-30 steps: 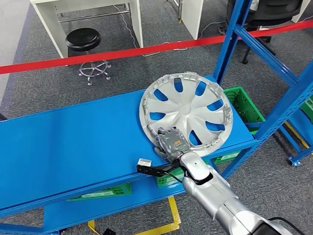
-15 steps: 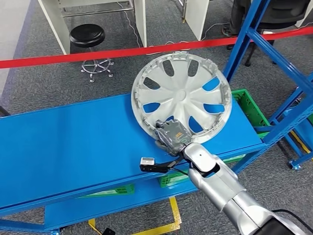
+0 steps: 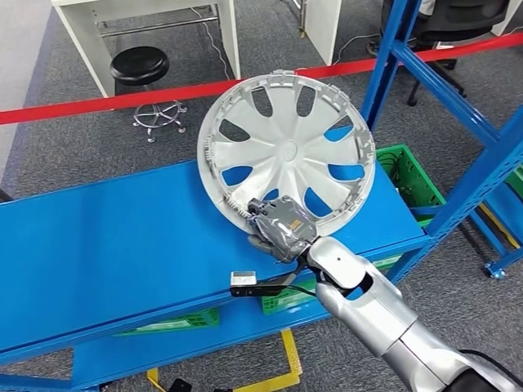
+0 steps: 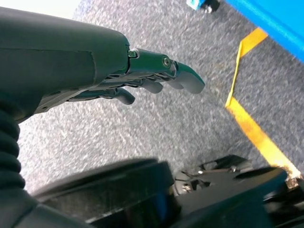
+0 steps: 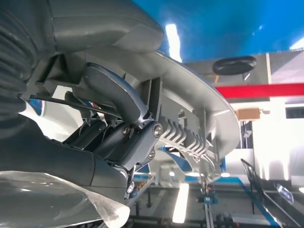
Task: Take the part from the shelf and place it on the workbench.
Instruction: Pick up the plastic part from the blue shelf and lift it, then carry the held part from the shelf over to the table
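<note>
the blue shelf (image 3: 123, 245) stretches across the head view. above its far right part, the silver wheel cover (image 3: 287, 151) is tilted up, near rim low. the right hand (image 3: 280, 229) grips that near rim, fingers closed on the edge (image 5: 118, 95). the left hand (image 4: 150, 78) hangs over grey carpet, fingers extended, holding nothing.

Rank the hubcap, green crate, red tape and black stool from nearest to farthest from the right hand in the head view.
1. Hubcap: the right hand grips its near rim.
2. Green crate: under the shelf, to the hand's right.
3. Red tape: stretched across the floor beyond the shelf.
4. Black stool: beyond the tape, far left.
</note>
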Tool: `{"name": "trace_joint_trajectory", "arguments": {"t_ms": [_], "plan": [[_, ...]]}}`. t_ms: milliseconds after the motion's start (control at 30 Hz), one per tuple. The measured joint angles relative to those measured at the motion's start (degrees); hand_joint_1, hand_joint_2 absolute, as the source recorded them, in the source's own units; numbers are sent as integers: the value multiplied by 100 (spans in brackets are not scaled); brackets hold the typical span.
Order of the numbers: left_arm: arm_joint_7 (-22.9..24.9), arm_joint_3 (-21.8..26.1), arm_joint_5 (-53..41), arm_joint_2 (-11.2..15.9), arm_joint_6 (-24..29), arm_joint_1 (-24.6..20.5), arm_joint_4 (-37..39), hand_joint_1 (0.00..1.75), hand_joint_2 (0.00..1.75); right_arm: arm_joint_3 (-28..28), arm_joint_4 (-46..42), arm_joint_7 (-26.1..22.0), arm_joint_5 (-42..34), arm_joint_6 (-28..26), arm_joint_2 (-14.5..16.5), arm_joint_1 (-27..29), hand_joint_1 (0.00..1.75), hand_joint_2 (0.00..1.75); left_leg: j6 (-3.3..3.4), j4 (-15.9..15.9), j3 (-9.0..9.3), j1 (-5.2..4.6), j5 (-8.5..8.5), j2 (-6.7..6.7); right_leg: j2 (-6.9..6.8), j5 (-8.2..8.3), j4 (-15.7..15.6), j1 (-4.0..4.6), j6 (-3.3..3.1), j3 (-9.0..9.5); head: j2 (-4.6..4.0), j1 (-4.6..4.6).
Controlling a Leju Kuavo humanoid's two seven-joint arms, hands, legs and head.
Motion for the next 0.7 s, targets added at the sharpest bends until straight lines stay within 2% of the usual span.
{"name": "trace_joint_trajectory", "arguments": {"t_ms": [33, 67, 100, 200, 233, 300, 367, 400, 433, 467, 533, 567, 600, 700], "plan": [[22, -1, -14, 1, 51, -2, 1, 0, 175, 14, -58, 10, -8, -9, -13, 6, 175, 175, 24, -376, 166, -9, 172, 0, 7, -12, 3, 12, 12, 10, 0, 1], [46, -1, -27, -3, 98, -5, 2, 0, 175, 24, -107, 21, -13, -17, -25, 12, 175, 175, 45, -693, 302, -17, 271, 0, 13, -22, 8, 23, 29, 10, -1, 3], [77, -1, -34, -9, 132, -10, 3, 0, 175, 33, -151, 30, -14, -23, -38, 20, 175, 175, 60, -874, 376, -26, 296, -1, 16, -24, 9, 32, 52, 0, -1, 7], [204, 1, 18, -41, 208, -23, 4, 0, 175, 60, -265, 45, 20, -40, -59, 55, 175, 175, 104, -980, 403, -23, 271, -4, 13, -26, -6, 30, 143, -33, 1, 10], [250, 4, 59, -57, 224, -31, 3, 0, 175, 67, -296, 51, 50, -58, -61, 61, 175, 175, 132, -1004, 412, -11, 285, -3, 10, -79, 47, 27, 173, -66, 0, 15], [332, 13, 139, -97, 216, -62, 2, 0, 175, 93, -337, 75, 133, -124, -71, 68, 175, 175, 193, -1034, 426, 11, 323, 2, 5, -363, 492, 18, 220, -279, -1, 33], [391, 22, 191, -126, 169, -81, 3, 0, 175, 130, -349, 98, 204, -184, -85, 75, 175, 175, 218, -1029, 420, 10, 342, 4, 3, -713, 1242, 14, 251, -606, -2, 51], [410, 28, 209, -133, 139, -83, 3, 0, 175, 149, -349, 105, 230, -197, -90, 80, 175, 175, 219, -1028, 419, 9, 343, 4, 2, -782, 1495, 13, 261, -718, -2, 53], [422, 35, 220, -137, 114, -83, 3, 0, 175, 168, -349, 109, 244, -202, -93, 83, 175, 175, 218, -1027, 418, 9, 344, 5, 1, -744, 1555, 12, 266, -742, -2, 57], [432, 40, 226, -140, 91, -84, 3, 0, 175, 183, -349, 110, 253, -203, -96, 84, 175, 175, 216, -1024, 418, 10, 345, 4, -1, -603, 1385, 10, 265, -652, -2, 58], [455, 44, 228, -147, 45, -90, 2, 0, 175, 199, -349, 111, 257, -203, -97, 81, 175, 175, 200, -1007, 411, 4, 349, -2, -6, -243, 628, 9, 250, -254, -1, 59], [467, 46, 238, -150, 13, -94, 3, 0, 175, 203, -350, 110, 258, -203, -97, 77, 175, 175, 181, -988, 396, -7, 354, -8, -4, -128, 290, 11, 233, -73, -1, 59], [481, 52, 258, -152, -24, -96, 3, 0, 175, 209, -350, 110, 261, -204, -97, 74, 175, 175, 152, -975, 376, -17, 366, -13, 1, -75, 86, 15, 215, 32, -1, 57], [505, 76, 329, -151, -113, -97, 4, 0, 175, 234, -351, 109, 269, -205, -97, 68, 175, 175, 45, -962, 330, -23, 412, -23, 10, -20, 19, 22, 123, 38, -1, 56]]}}
